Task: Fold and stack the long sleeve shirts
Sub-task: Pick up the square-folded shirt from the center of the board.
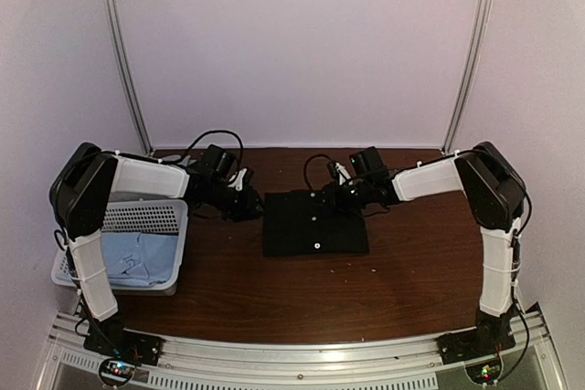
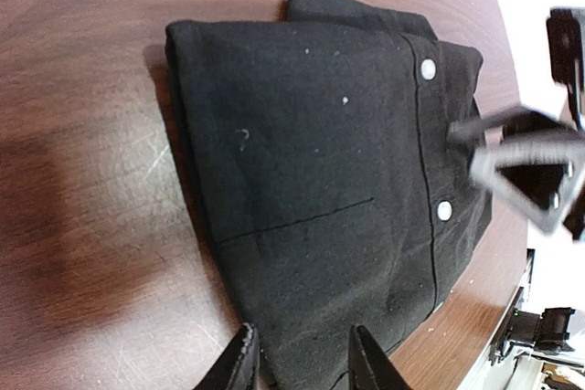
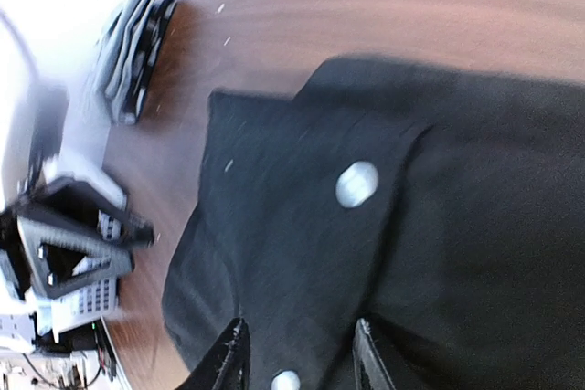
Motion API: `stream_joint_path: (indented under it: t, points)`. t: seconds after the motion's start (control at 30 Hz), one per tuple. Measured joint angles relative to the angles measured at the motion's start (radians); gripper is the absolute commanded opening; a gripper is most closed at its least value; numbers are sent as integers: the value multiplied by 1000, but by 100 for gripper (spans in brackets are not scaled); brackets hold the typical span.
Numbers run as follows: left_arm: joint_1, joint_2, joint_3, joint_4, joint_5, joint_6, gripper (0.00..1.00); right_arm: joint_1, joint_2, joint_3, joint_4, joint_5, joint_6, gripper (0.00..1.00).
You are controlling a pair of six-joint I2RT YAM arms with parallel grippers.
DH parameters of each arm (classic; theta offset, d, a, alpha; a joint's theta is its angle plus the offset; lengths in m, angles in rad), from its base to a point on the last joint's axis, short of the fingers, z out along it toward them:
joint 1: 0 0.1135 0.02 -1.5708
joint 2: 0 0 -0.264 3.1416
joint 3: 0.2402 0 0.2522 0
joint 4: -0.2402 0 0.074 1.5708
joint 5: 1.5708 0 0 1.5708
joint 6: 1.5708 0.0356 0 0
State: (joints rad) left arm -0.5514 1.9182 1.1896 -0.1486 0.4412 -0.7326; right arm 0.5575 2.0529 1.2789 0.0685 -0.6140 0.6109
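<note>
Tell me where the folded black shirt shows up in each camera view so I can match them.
Top external: the black shirt lies in the middle of the picture, on the wooden table.
Left wrist: the black shirt fills the centre of the frame.
Right wrist: the black shirt covers the right and lower part of the frame.
Shared landmark: the white buttons down its front.

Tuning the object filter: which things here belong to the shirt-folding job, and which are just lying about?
Job:
- black shirt, folded, mid-table
- light blue shirt, crumpled in the basket, not yet folded

Lying about:
- white lattice basket, only a container for the blue shirt
- wooden table, the work surface
</note>
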Motion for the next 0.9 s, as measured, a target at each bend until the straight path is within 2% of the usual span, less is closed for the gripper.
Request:
stream_joint_path:
  t: [0.37, 0.6, 0.9]
  points:
    - [0, 16, -18, 18, 24, 0, 36, -154, 187, 146, 77, -17, 90, 39]
    - [0, 34, -49, 31, 37, -10, 41, -167, 193, 152, 86, -19, 108, 40]
    - [-2, 76, -53, 72, 65, -33, 42, -171, 193, 149, 88, -32, 110, 41]
